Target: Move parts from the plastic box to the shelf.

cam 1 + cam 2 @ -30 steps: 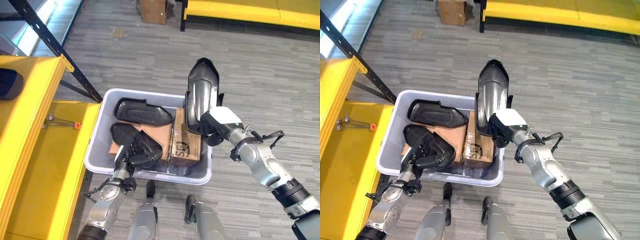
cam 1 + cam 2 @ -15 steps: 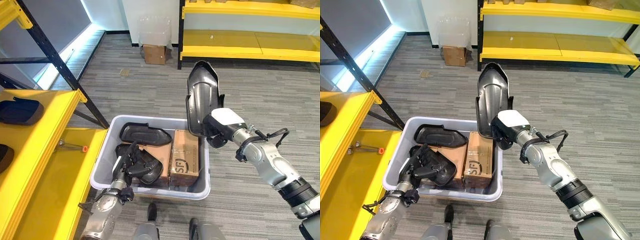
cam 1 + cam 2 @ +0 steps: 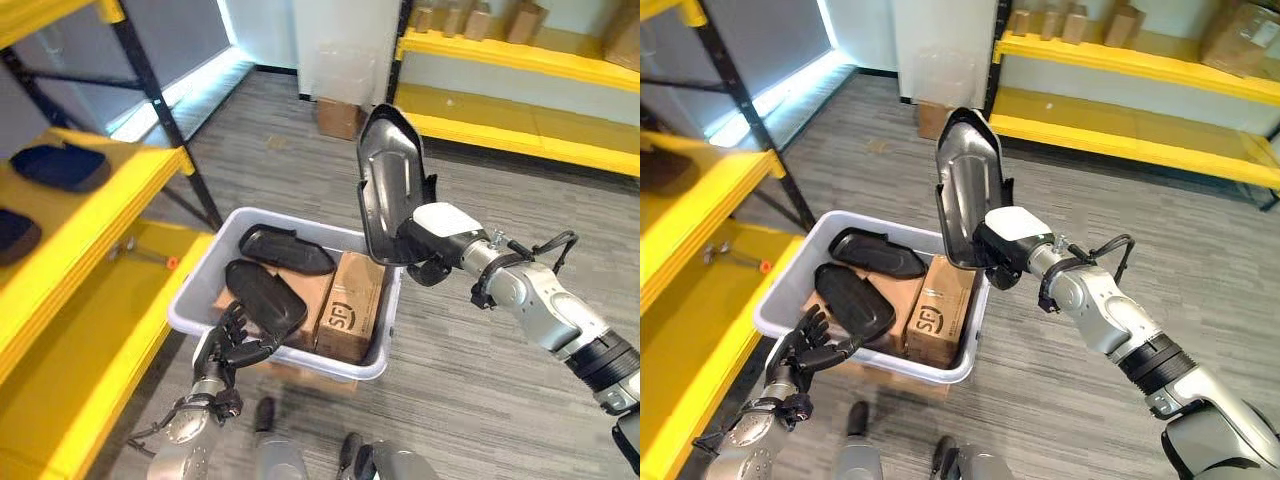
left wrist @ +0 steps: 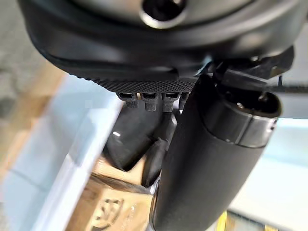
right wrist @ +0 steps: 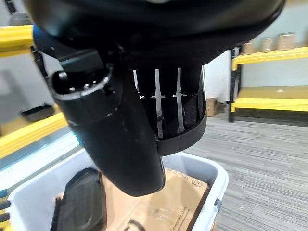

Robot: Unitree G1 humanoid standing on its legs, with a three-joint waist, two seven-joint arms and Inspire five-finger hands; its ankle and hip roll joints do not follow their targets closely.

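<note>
1. Two hands work in the left eye view: the right hand (image 3: 432, 245) is clamped on a black part (image 3: 388, 180) raised upright above the plastic box (image 3: 205, 285); the shelf (image 3: 85, 200) lies at nine o'clock.
2. Right eye view: the left hand (image 3: 805, 350), fingers spread apart, hovers clear of a second part (image 3: 853, 302) near the box's near rim.
3. Left wrist view: straight fingers (image 4: 149, 98) touch nothing; that dark part lies beyond them.
4. Right wrist view: fingers (image 5: 166, 103) wrap the lifted part. The carrying step seems underway; next, swing it toward the shelf.
</note>
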